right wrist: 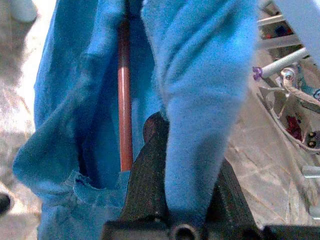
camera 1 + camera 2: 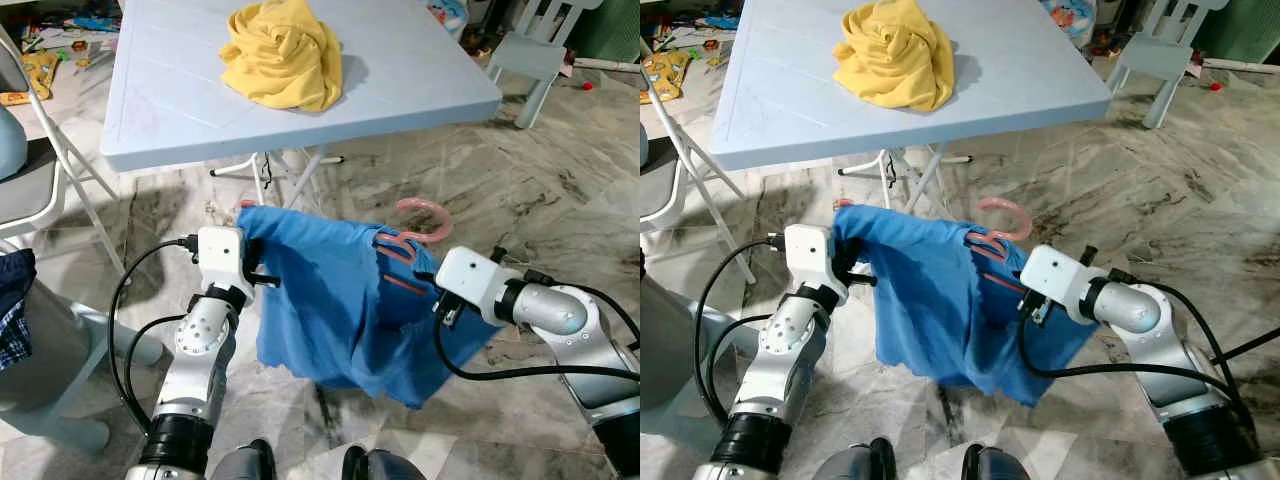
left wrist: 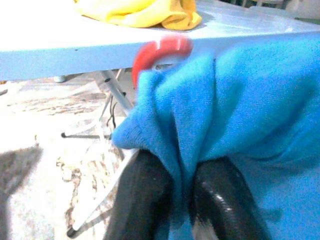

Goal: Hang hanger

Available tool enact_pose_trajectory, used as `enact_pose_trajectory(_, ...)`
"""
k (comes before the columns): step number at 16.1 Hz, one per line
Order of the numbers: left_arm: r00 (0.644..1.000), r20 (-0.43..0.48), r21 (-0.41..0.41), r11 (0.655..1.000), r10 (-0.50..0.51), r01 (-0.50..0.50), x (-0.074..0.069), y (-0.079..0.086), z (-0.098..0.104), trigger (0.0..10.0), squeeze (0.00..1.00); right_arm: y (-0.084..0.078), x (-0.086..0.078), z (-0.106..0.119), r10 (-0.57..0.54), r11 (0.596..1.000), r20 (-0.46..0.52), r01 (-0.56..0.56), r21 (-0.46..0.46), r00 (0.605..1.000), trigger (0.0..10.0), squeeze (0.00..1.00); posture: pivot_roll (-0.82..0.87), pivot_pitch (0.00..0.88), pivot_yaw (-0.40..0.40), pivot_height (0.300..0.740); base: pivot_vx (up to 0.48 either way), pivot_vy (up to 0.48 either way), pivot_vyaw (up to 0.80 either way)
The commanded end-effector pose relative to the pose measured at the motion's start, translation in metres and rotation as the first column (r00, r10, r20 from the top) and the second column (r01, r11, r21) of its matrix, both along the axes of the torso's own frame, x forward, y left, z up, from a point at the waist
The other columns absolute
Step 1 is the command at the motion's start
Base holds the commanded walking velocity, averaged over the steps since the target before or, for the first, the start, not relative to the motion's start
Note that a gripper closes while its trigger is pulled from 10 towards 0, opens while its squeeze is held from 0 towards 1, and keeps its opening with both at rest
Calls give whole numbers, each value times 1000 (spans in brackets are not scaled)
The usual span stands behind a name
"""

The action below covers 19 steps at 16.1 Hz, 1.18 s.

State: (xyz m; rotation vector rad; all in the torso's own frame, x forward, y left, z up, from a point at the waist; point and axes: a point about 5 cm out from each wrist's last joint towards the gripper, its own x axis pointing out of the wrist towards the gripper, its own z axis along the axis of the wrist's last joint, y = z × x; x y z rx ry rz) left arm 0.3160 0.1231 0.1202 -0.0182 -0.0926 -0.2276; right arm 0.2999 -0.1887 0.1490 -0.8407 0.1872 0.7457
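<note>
A blue shirt (image 2: 330, 300) hangs between my two arms, draped over a pink hanger whose hook (image 2: 425, 222) curls up above the collar. In the right wrist view a pink hanger bar (image 1: 125, 100) runs inside the cloth. My left gripper (image 3: 182, 200) is shut on a fold of the shirt at its left shoulder (image 2: 262, 262). At the other shoulder, my right gripper (image 1: 190, 165) pinches blue cloth between its black fingers (image 1: 150, 165). The shirt hangs in mid-air in front of the table, above the marble floor.
A light blue folding table (image 2: 420, 70) stands straight ahead with a crumpled yellow cloth (image 2: 285, 55) on top. A folding chair (image 2: 50, 140) is at the left, a small pale chair (image 2: 535, 50) at the far right. My feet (image 2: 300, 465) show below.
</note>
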Motion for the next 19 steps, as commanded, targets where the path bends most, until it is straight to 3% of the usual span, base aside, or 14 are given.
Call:
enact_pose_trajectory(1, 999, 34, 37, 999, -34, 33, -3, -4, 5, 0, 0, 3, -2, -1, 31, 999, 10, -31, -30, 999, 10000, 0, -87, 207, -45, 740, 0, 0, 0)
enact_pose_trajectory(4, 996, 67, 117, 992, -61, 53, -3, -7, 6, 0, 0, 3, -6, -9, 65, 994, 3, -65, -88, 998, 10000, 0, -86, 207, -44, 740, 0, 0, 0)
enact_pose_trajectory(9, 994, 82, 122, 991, -70, 60, -2, -5, 9, 0, 0, -5, -20, -19, 139, 979, -43, -144, -142, 989, 10000, 0, -89, 206, -40, 740, 0, 0, 0)
enact_pose_trajectory(12, 984, 73, 107, 982, -164, 155, -4, -17, 9, 0, 0, 4, -27, -25, 203, 968, -64, -210, -139, 977, 10000, 0, -89, 204, -40, 740, 0, 0, 0)
enact_pose_trajectory(14, 973, 44, 157, 964, -225, 216, -8, -22, 3, 0, 0, 10, -33, -28, 258, 957, -89, -267, -115, 962, 10000, 0, -83, 204, -38, 740, 0, 0, 0)
enact_pose_trajectory(17, 956, 34, 245, 930, -292, 275, -12, -20, -1, 0, 0, -2, -41, -32, 292, 936, -174, -318, -149, 941, 10000, 0, -83, 204, -38, 740, 0, 0, 0)
enact_pose_trajectory(19, 942, 23, 290, 904, -336, 315, -13, -21, -2, 0, 0, -9, -34, -27, 289, 932, -170, -317, -177, 942, 10000, 0, -83, 205, -39, 740, 0, 0, 0)
